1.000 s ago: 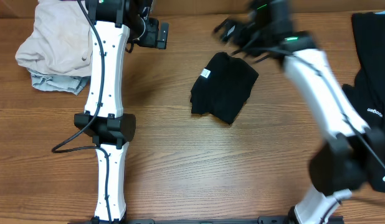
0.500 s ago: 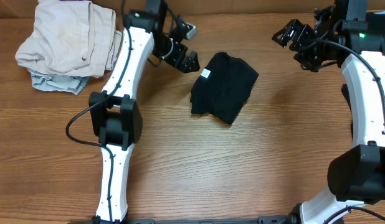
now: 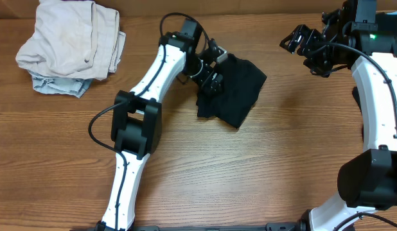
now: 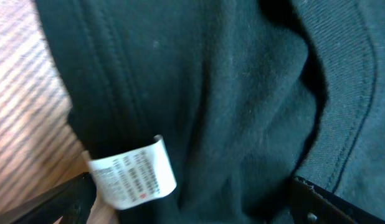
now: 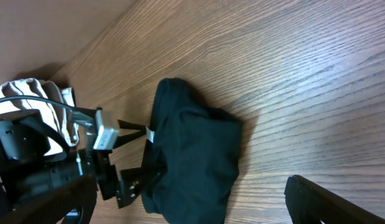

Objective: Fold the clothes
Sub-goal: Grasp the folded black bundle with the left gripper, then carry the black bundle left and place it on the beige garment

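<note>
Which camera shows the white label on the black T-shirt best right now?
Left wrist: the label sits close up on the black T-shirt, its print lines visible. Right wrist shows it only as a tiny white speck by the open left gripper. Overhead, that gripper covers it.

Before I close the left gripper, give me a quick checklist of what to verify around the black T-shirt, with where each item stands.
1. Left gripper open: ok.
2. Left gripper at the edge of the black fabric T-shirt, by its small white label: ok.
3. Number of fabric layers between the jaws: cannot tell.
4. Right gripper open and apart from the shirt: ok.
5. Shirt lying flat and square: not ok, it is a bunched lump.
6. Pile of beige cloth apart from the shirt: ok.
</note>
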Controlling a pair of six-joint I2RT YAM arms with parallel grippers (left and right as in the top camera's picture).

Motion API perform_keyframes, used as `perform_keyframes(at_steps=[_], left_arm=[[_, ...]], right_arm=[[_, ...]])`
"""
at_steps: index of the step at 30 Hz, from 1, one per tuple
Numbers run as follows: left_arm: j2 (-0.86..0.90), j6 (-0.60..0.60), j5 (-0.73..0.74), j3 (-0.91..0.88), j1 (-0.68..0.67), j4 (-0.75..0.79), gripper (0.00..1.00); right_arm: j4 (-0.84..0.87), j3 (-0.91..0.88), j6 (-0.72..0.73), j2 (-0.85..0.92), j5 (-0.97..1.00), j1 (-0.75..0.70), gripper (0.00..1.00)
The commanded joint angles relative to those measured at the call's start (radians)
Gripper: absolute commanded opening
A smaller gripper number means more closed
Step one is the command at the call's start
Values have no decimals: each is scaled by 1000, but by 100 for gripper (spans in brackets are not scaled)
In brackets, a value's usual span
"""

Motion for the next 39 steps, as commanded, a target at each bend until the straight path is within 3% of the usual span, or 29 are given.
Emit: perform_keyframes(at_steps=[1, 7, 8, 11, 13, 18, 26, 39], left_arm=[[24, -32, -71, -21, -18, 13, 100], [92, -89, -80, -21, -19, 14, 100], [98, -93, -81, -21, -18, 11, 95], [105, -97, -80, -21, -15, -8, 71], [105, -106, -73, -21, -13, -18, 45], [104, -157, -70, -21, -11, -37, 4], [95, -262, 43, 92, 15, -135, 4], [64, -380, 119, 697, 193, -456, 4]], right_arm=[[-5, 3, -10, -4, 10, -2, 100], [-14, 3, -26, -4, 10, -2, 100], [-15, 3, -29, -4, 10, -2, 100], [-18, 3, -32, -4, 10, -2, 100], [-18, 3, -32, -4, 10, -2, 100], [-18, 3, -32, -4, 10, -2, 100], [-18, 3, -39, -4, 28, -2, 100], [-18, 3, -40, -4, 29, -2, 100]])
